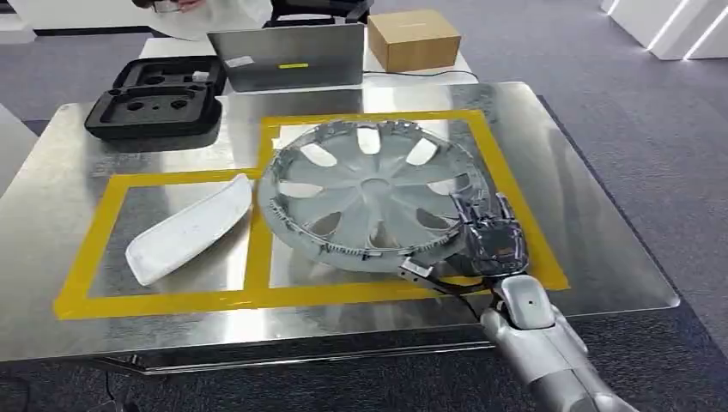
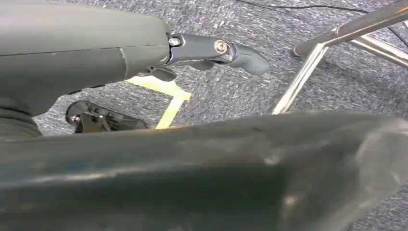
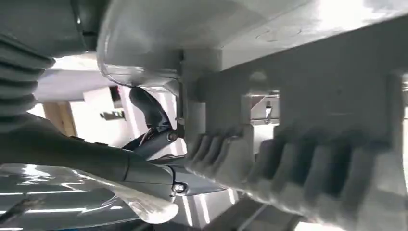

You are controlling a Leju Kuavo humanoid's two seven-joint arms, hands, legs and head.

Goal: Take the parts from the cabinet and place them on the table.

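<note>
Right hand [image 1: 491, 242] is closest, coming up over the near table [image 1: 592, 257] edge and gripping the rim of the grey hubcap [image 1: 373, 193], which is over the yellow-taped square. White curved part [image 1: 191, 227] lies in the taped box beside it. Left hand [image 2: 211, 50] hangs over carpet holding nothing, fingers loosely curled. Farther back: black foam tray [image 1: 159, 96], laptop [image 1: 288, 56], cardboard box [image 1: 414, 39].

Laptop [image 1: 288, 56], cardboard box [image 1: 413, 39], black foam case [image 1: 157, 96]
</note>
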